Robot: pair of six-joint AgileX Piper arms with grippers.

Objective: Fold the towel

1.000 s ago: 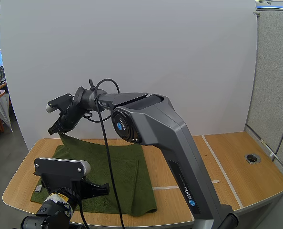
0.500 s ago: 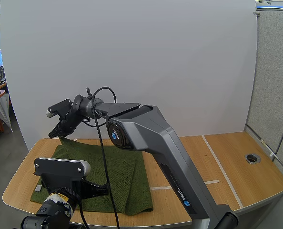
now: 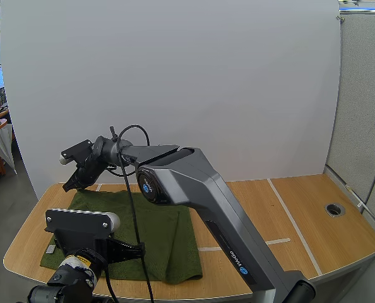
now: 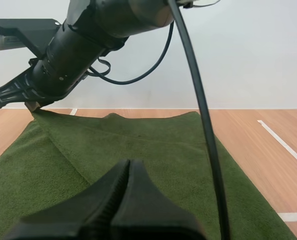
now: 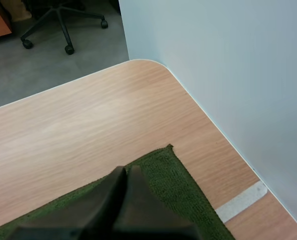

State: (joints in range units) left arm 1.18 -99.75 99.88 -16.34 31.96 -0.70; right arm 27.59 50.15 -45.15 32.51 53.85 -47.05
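Towel (image 3: 168, 235), dark green, lies spread on the left half of the wooden table (image 3: 314, 218), its far edge near the white back wall. An edge of a second layer runs across its top, so it looks doubled over, though how the layers lie cannot be read in full. The right arm (image 3: 203, 192) crosses in front of the towel's right side and hides part of it. The left arm's wrist (image 3: 80, 228) covers much of the near left part.

The right gripper (image 3: 67, 186) is at the towel's far left corner. In the right wrist view its fingers lie closed together as one dark wedge over the cloth, with the corner held up off the wood at the tips. In the left wrist view the tips touch the cloth at that corner. Some fabric is caught between them.

The left gripper (image 3: 139, 250) hangs low over the near part of the towel, its fingers pressed together and holding nothing.

A small pale tag (image 3: 50, 249) shows at the towel's near left edge, beside the wrist.
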